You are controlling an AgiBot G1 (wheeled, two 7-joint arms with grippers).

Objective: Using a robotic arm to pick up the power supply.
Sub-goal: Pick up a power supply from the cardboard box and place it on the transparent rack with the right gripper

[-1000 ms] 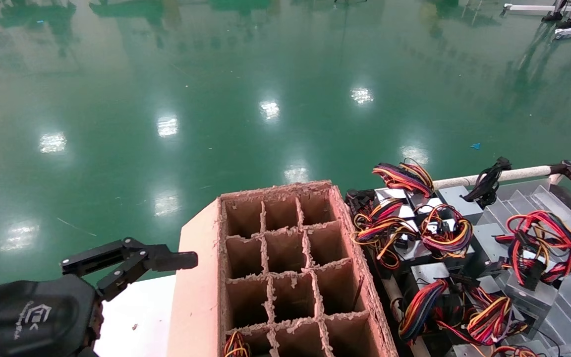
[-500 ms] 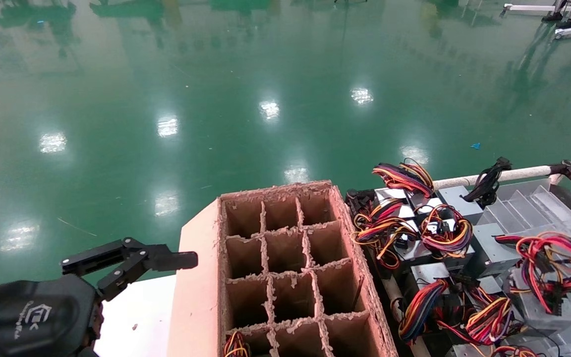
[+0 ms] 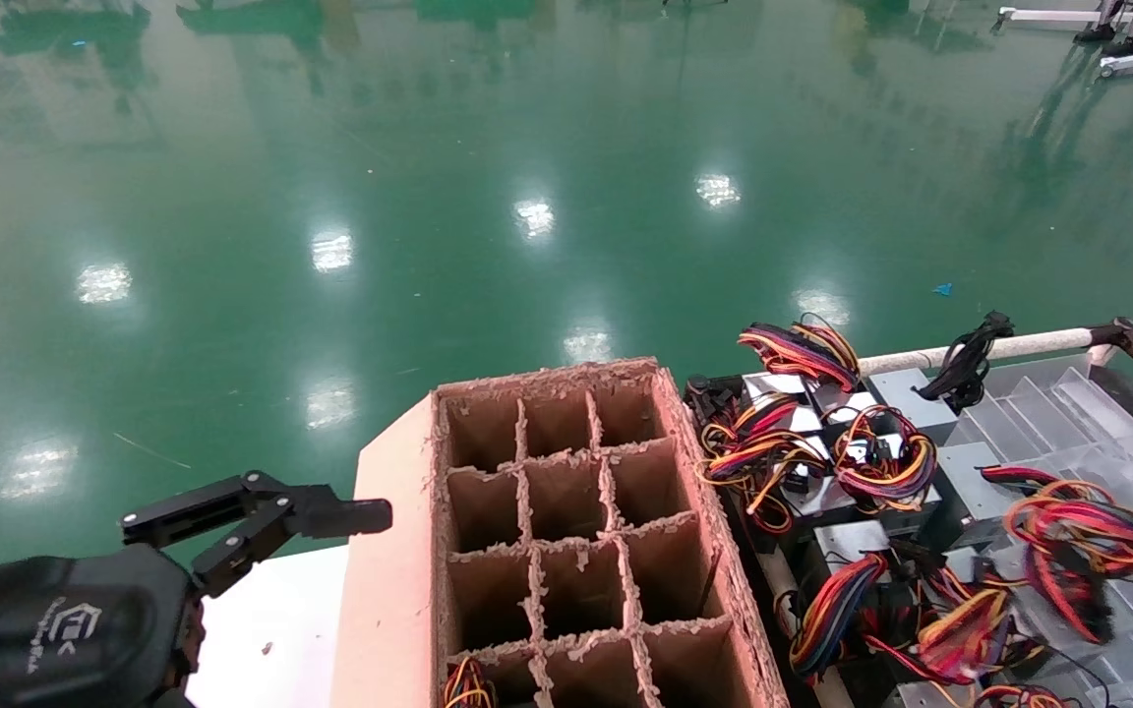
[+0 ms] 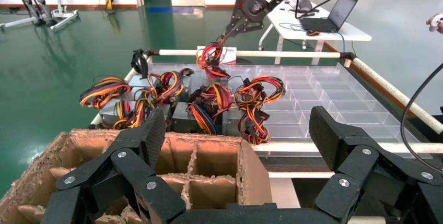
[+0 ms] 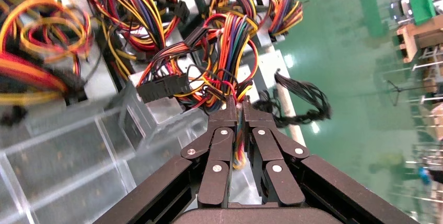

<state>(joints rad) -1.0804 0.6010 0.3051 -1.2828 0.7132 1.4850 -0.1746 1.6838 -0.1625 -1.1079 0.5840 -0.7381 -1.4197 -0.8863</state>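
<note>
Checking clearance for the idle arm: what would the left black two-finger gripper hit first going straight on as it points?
Most likely the brown cardboard box with divider cells, right ahead of the open left gripper; grey power supplies with coloured wires lie beyond, though depth is unclear.

A brown cardboard box with divider cells (image 3: 576,531) sits left of a clear plastic compartment tray (image 3: 1098,413) holding grey wired power supplies (image 3: 822,462).

Spread left gripper (image 4: 235,145) above cardboard crate (image 4: 209,156)
</note>
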